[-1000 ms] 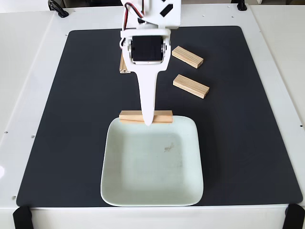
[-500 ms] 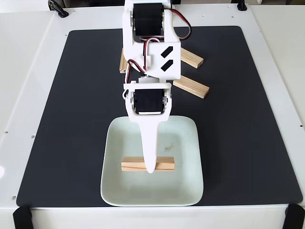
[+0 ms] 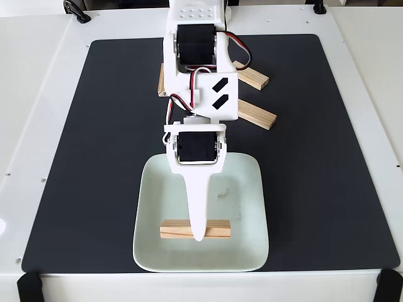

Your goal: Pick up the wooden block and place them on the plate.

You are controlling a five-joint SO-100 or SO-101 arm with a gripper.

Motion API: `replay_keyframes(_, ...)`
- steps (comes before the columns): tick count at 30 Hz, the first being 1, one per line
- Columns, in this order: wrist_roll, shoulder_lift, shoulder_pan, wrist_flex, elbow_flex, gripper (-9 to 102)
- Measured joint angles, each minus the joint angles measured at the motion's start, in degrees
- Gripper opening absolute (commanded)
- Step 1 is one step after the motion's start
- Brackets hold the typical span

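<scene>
Fixed view. Change against the picture half a second back: my arm has reached a little further toward the near edge of the table, and the wooden block in my gripper (image 3: pixel 198 236) now sits slightly nearer the plate's near rim than it did. A second back that same block was at the plate's far rim, just outside it over the black mat.

Item, gripper: white, long finger pointing at the near edge, its tip crossing the middle of the held block. My jaws are clamped on the block; one finger hides the other.

Item, plate (image 3: pixel 252 201): pale mint-white, square with rounded corners, on the near middle part of the black mat (image 3: pixel 327 157), its near rim close to the mat's near edge. Contents: one wooden block (image 3: pixel 176 229), lying crosswise in the near half of the plate, long side parallel to the near rim. Whether it rests on the plate's floor or hangs just above it I cannot tell.

Item, blocks outside the plate: three on the far part of the mat. In the picture, one right of my arm, partly covered; one (image 3: pixel 253 78) beyond it, nearer the far edge; one (image 3: pixel 162 82) left of my arm, mostly hidden.

Item, table (image 3: pixel 31 94): white, carrying the mat.
</scene>
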Motion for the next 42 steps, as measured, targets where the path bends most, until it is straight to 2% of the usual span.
replay_keyframes(6, 0.0, 0.0, 0.0, 0.0, 0.3, 1)
replay_keyframes(13, 0.0, 0.0, 0.0, 0.0, 0.3, 26)
replay_keyframes(17, 0.0, 0.0, 0.0, 0.0, 0.3, 34)
replay_keyframes(30, 0.0, 0.0, 0.0, 0.0, 0.3, 35)
replay_keyframes(33, 0.0, 0.0, 0.0, 0.0, 0.3, 34)
replay_keyframes(35, 0.0, 0.0, 0.0, 0.0, 0.3, 30)
replay_keyframes(42, 0.0, 0.0, -0.3, 0.0, 0.3, -2)
